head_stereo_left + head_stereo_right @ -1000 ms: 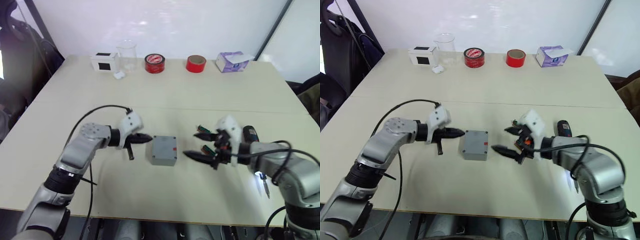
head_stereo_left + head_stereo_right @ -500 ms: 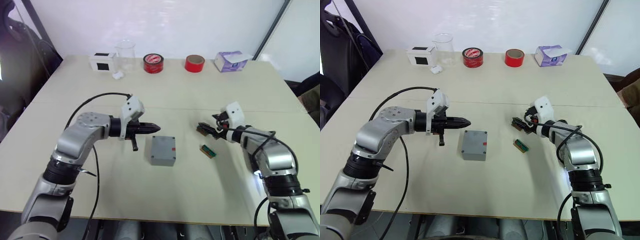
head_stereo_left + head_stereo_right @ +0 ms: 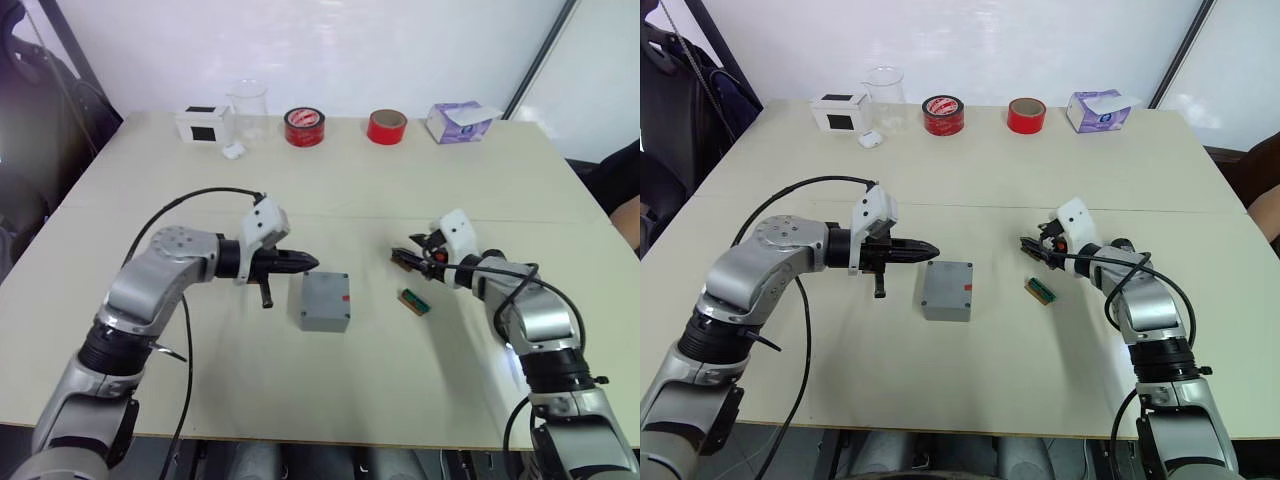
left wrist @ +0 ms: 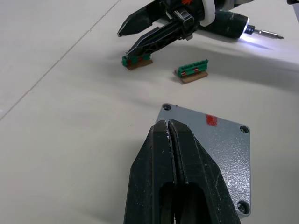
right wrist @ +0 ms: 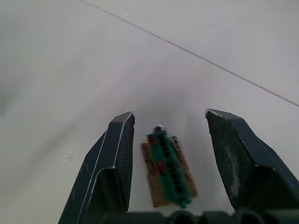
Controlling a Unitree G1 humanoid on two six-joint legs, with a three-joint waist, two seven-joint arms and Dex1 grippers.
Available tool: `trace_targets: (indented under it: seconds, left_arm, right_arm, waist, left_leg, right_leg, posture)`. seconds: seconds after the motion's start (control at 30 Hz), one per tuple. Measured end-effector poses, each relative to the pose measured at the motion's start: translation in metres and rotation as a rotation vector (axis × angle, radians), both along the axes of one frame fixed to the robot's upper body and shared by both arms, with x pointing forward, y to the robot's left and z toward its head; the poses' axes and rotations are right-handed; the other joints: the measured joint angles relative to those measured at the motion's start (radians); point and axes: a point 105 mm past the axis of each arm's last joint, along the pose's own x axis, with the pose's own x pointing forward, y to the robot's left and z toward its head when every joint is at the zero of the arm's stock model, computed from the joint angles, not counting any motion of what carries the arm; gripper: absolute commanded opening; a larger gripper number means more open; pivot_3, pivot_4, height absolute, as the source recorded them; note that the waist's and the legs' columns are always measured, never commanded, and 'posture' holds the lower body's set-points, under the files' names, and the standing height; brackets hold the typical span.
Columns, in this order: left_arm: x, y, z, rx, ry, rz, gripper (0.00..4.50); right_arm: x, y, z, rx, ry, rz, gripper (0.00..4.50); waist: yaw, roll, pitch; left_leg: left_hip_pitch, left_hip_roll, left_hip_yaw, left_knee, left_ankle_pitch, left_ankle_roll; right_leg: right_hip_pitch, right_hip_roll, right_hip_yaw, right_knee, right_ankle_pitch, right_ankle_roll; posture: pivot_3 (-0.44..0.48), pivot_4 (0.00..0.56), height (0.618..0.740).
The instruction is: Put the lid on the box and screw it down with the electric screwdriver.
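Two grippers work around the box (image 3: 325,301), which sits closed-looking on the table (image 3: 330,180) with its grey face and small red mark up; whether that face is the lid already seated I cannot tell. The left gripper (image 4: 168,127) hangs just beside the box's left rear corner, its fingers pressed together and holding nothing. To the right of the box, the right gripper (image 5: 169,122) has its fingers spread on either side of a small green-brown piece (image 5: 167,165), while a second such piece (image 3: 414,301) lies nearer the box. The electric screwdriver (image 4: 236,29) lies further right of the box, behind the right gripper, its tip light on. The right gripper is lined up on a loose piece rather than the tool: closing here would grab that piece. The closed left fingers, so near the box, could nudge it and shift the corner holes out of line before any screwing begins.
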Motion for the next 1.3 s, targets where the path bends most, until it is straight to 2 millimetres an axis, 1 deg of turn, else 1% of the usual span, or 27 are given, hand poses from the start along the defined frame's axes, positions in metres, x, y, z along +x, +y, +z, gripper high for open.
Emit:
trace_targets:
  seconds: [0.1,0.33,0.43,0.47,0.57,1.03,1.1,1.3]
  left_arm:
    - [0.000,0.000,0.000,0.002,-0.001,0.001,0.00]
    - [0.000,-0.001,0.000,0.004,-0.008,-0.006,0.00]
    - [-0.001,-0.002,-0.001,0.007,-0.006,-0.010,0.00]
    - [-0.001,-0.002,-0.001,0.007,-0.007,-0.011,0.00]
    - [-0.001,-0.003,-0.002,0.012,-0.008,-0.017,0.00]
    - [-0.001,-0.004,-0.001,0.019,-0.025,-0.022,0.00]
    - [-0.001,-0.004,-0.001,0.019,-0.025,-0.022,0.00]
    - [-0.001,-0.004,-0.002,0.017,-0.023,-0.022,0.00]
  right_arm:
    - [0.000,0.001,-0.004,-0.010,0.011,-0.001,2.44]
    - [0.001,0.002,-0.007,-0.005,0.018,-0.008,2.44]
    - [0.001,0.003,-0.007,0.001,0.018,-0.006,1.70]
    - [0.001,0.004,-0.008,0.003,0.018,-0.005,1.21]
    - [0.001,0.004,-0.007,0.002,0.012,-0.004,0.10]
    - [0.002,0.000,-0.007,-0.006,-0.006,-0.021,0.10]
    - [0.001,0.000,-0.002,0.005,-0.014,-0.022,0.10]
    - [-0.003,-0.001,0.021,0.019,-0.064,-0.019,0.10]
  waist:
    - [0.001,0.000,0.000]
    - [-0.001,0.000,0.000]
    - [0.000,0.000,0.000]
    - [0.000,0.000,0.000]
    - [0.000,0.000,0.000]
    - [0.000,0.000,0.000]
    - [0.000,0.000,0.000]
    - [0.000,0.000,0.000]
  left_leg:
    - [0.000,0.000,0.000,0.000,0.000,0.000]
    - [0.000,0.000,0.000,0.000,0.000,0.000]
    - [0.000,0.000,0.000,0.000,0.000,0.000]
    - [0.000,0.000,0.000,0.000,0.000,0.000]
    - [0.000,0.000,0.000,0.000,0.000,0.000]
    - [0.000,0.000,0.000,0.000,0.000,0.000]
    - [0.000,0.000,0.000,0.000,0.000,0.000]
    - [0.000,0.000,0.000,0.000,0.000,0.000]
  right_leg:
    - [0.000,0.000,0.000,0.000,0.000,0.000]
    - [0.000,0.000,0.000,0.000,0.000,0.000]
    - [0.000,0.000,0.000,0.000,0.000,0.000]
    - [0.000,0.000,0.000,0.000,0.000,0.000]
    - [0.000,0.000,0.000,0.000,0.000,0.000]
    - [0.000,0.000,0.000,0.000,0.000,0.000]
    - [0.000,0.000,0.000,0.000,0.000,0.000]
    - [0.000,0.000,0.000,0.000,0.000,0.000]
  posture:
    - [0.000,0.150,0.740]
    - [0.000,0.150,0.740]
    - [0.000,0.150,0.740]
    - [0.000,0.150,0.740]
    - [0.000,0.150,0.740]
    - [0.000,0.150,0.740]
    - [0.000,0.150,0.740]
    - [0.000,0.150,0.740]
